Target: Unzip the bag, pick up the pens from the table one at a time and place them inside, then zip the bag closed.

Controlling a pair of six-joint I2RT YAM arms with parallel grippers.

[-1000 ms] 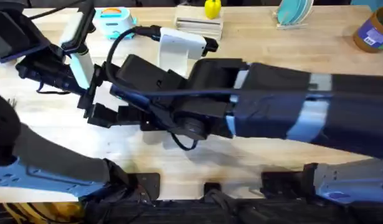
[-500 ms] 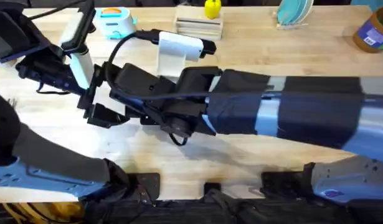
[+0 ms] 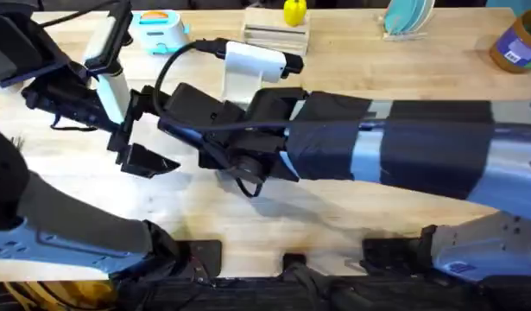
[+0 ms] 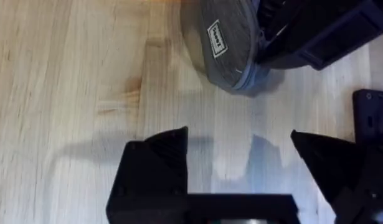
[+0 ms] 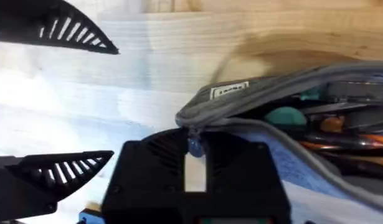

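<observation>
The bag (image 5: 284,93) lies on the table (image 3: 403,60) with its mouth gaping at the zipper. An orange pen (image 5: 347,142) lies inside it among darker items that I cannot make out. My right gripper (image 5: 194,150) reaches across from the right and is closing on the small zipper pull (image 5: 194,144) at the bag's end. In the left wrist view the bag's grey labelled end (image 4: 225,43) lies just beyond my left gripper (image 4: 241,155), which is open with only bare wood between its fingers. In the overhead view the right arm (image 3: 351,147) covers the bag.
Along the far edge stand a teal toy (image 3: 157,26), a yellow object on a wooden stand (image 3: 278,34), teal plates in a rack (image 3: 407,17) and a blue can (image 3: 517,43). Bare wood lies in front of the arms.
The right arm has moved a little towards the far edge of the table and down. The left arm has stayed where it was.
</observation>
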